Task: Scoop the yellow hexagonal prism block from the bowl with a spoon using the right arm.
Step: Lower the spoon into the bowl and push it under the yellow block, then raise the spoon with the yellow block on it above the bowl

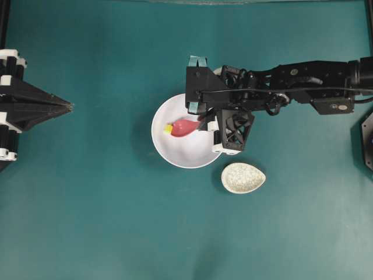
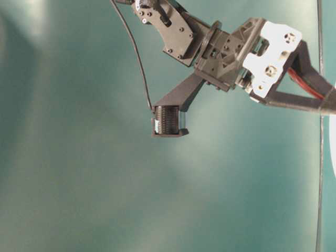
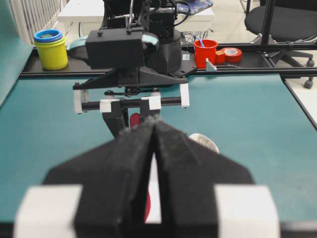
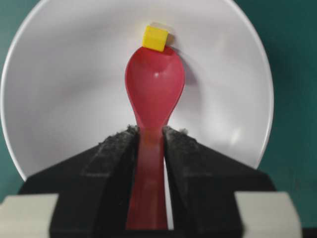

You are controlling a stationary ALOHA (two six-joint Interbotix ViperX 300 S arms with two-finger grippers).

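Right wrist view: right gripper (image 4: pixel 150 148) clamped on spoon (image 4: pixel 153 99) handle; scoop points straight ahead; yellow block (image 4: pixel 155 38) touches its far tip, inside bowl (image 4: pixel 64 99). Left gripper (image 1: pixel 69 107) fingers together, well apart.

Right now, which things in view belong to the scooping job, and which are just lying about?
Part of the job:
- spoon, clamped in the right gripper
- yellow block, at the spoon's tip
- white bowl

Lying about:
- speckled spoon rest, beside the bowl
- left gripper, shut, away from the bowl
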